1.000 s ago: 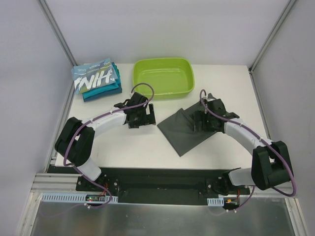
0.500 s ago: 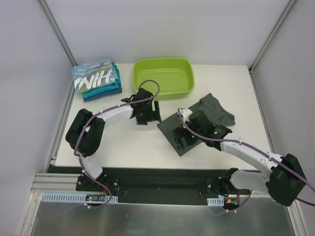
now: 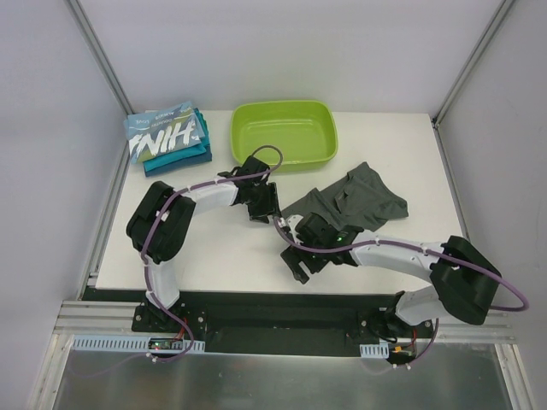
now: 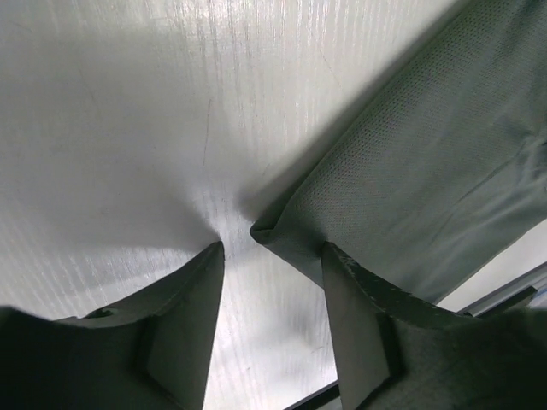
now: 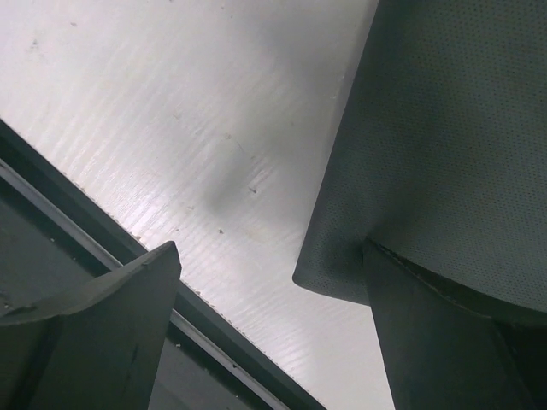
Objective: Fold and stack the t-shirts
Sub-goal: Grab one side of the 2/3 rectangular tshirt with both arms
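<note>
A dark grey t-shirt (image 3: 363, 195) lies rumpled right of the table's middle, its near-left part hidden under my right arm. My left gripper (image 3: 263, 205) is at its left corner. In the left wrist view that gripper (image 4: 273, 247) is open, with the grey t-shirt (image 4: 410, 171) corner just at the fingertips and against the right finger (image 4: 359, 316). My right gripper (image 3: 299, 260) is at the shirt's near corner. It (image 5: 272, 248) is wide open, and the shirt (image 5: 444, 128) edge rests on its right finger (image 5: 444, 342). Folded t-shirts (image 3: 167, 137), light blue on teal, are stacked at the back left.
A lime-green tub (image 3: 284, 132) stands at the back centre, just beyond my left gripper. The white table (image 3: 214, 248) ends in a dark front rail (image 5: 51, 248) close below my right gripper. Frame posts rise at both back corners.
My right arm swung from the shirt's middle to its near-left corner. The shirt stayed where it was. My left gripper moved right to the shirt's corner and its jaws narrowed.
</note>
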You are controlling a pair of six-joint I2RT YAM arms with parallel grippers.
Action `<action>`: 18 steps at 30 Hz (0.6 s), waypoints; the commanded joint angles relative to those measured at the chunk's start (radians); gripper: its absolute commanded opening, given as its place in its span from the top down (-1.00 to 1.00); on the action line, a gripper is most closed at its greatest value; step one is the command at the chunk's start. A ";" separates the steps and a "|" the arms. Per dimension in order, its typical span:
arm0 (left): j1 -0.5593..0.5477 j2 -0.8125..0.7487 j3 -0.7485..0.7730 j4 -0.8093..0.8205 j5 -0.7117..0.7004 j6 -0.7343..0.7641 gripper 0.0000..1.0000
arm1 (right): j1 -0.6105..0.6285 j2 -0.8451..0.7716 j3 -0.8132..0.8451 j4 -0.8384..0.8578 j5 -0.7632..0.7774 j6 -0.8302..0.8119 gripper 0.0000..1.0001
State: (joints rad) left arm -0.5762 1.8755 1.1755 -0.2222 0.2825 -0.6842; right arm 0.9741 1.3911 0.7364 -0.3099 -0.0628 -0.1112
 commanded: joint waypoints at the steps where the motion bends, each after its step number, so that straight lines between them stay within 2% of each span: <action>1: -0.005 0.028 0.006 0.014 0.035 -0.005 0.08 | 0.011 0.032 0.057 -0.034 0.041 0.019 -0.73; 11: -0.020 0.077 0.032 0.020 0.055 -0.011 0.42 | 0.020 0.083 0.064 -0.116 0.139 0.074 -0.50; 14: -0.020 0.083 0.029 0.018 0.040 -0.012 0.64 | 0.020 0.092 0.066 -0.124 0.156 0.087 -0.40; 18: -0.020 0.080 0.026 0.020 0.027 -0.012 1.00 | 0.020 0.112 0.069 -0.136 0.175 0.096 -0.12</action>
State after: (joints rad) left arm -0.5896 1.9354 1.1957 -0.1875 0.3363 -0.7025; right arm 0.9874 1.4754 0.7788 -0.3859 0.0689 -0.0486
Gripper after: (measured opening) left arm 0.062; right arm 0.607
